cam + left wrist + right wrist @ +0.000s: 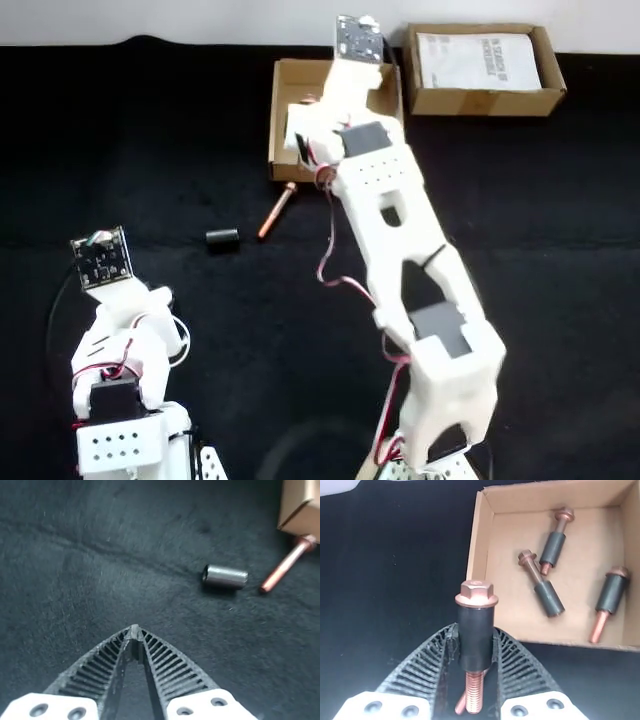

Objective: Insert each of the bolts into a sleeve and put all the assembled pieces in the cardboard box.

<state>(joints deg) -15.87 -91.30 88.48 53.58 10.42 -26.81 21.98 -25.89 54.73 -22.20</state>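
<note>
**Fourth piece at the box, one bolt and sleeve left to pair**

The right hand (474, 630) is closed partway around a black cylindrical sleeve (475, 645). A copper-coloured hex-headed bolt (476, 596) runs through the sleeve, with its head above the fingers and its threaded end below them. The piece stands upright in the grip.

The shallow open cardboard box (479, 540) lies just past it and already holds three assembled pieces (555, 542) (542, 587) (609, 600), all lying flat on its floor. In the high view the right arm reaches to the near-left part of this box (285, 110), which sits at the far edge of the black cloth-covered surface (150, 150). Whether the held piece is over the opening or just outside the wall cannot be told.

The step in hand looks like placing. The next move calls for getting the piece clear over the wall and above a bare part of the floor, then parting the fingers.

The left hand (134, 630) is closed tip to tip with nothing in it, hanging above the near-left part of the surface. Ahead of it, toward the middle of the surface, lie a loose dark sleeve (225, 576) and a loose copper bolt (285, 569). They are close together but apart, and the bolt's head is just beside the box's near-left corner. These would make the last pair to join.
</note>
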